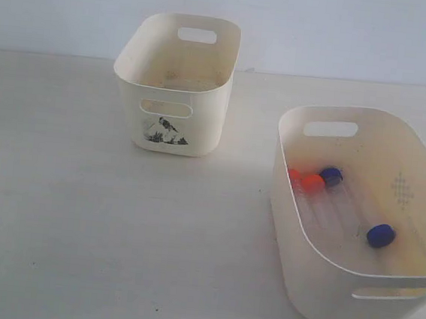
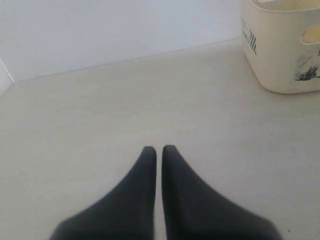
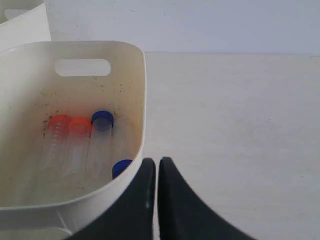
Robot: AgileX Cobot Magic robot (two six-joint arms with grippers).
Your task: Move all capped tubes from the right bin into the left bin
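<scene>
Capped tubes (image 1: 313, 183), four in all, lie on their sides on the floor of the right bin (image 1: 293, 265). Two orange caps and one blue sit side by side, and the second blue cap lies apart from them. We judge that the bin walls keep them from rolling away. We see no tube in the left bin (image 1: 201, 121), so no transfer is done yet. The right gripper (image 3: 157, 162) hangs just outside the right bin's wall, placed, we judge, for the first pick. The left gripper (image 2: 158, 150) hangs over the table (image 2: 100, 110) near the left bin. Both have their jaws nearly together, with only a thin gap, and hold nothing. The sticker (image 1: 164, 131) bears a black-and-white picture; we can read no writing on it.
</scene>
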